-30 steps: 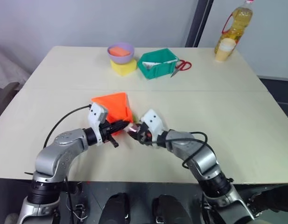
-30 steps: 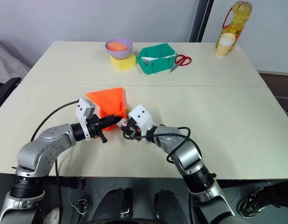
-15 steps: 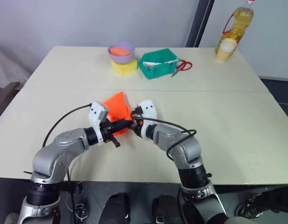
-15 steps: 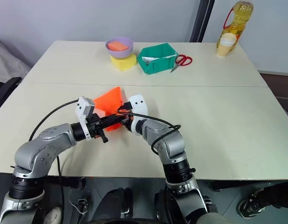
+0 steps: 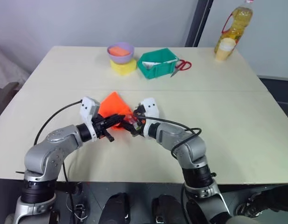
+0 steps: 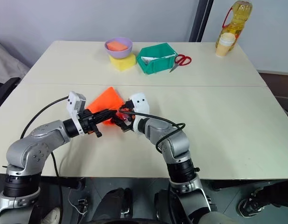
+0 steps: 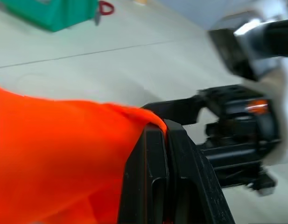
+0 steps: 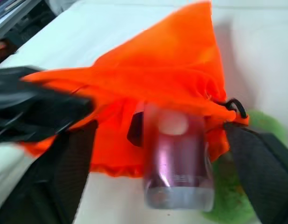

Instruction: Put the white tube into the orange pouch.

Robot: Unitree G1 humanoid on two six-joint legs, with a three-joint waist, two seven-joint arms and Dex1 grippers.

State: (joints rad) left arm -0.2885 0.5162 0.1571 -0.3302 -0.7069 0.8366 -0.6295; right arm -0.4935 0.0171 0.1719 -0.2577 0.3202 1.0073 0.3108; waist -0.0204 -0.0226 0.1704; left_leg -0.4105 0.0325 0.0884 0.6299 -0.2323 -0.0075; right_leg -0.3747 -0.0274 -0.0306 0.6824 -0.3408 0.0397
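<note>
On the worktop [image 5: 237, 116], the left end effector [image 5: 116, 122] clamps the pouch [image 5: 113, 105] rim; with the right end effector [image 5: 130, 125] spread apart, the tube [image 8: 174, 156] could slide out.

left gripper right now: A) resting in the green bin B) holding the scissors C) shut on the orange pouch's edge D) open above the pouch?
C. In the left wrist view the left gripper has its two black fingers pressed together with the orange pouch fabric pinched at their tips; the head views show it holding the pouch's mouth up toward the right gripper.
</note>
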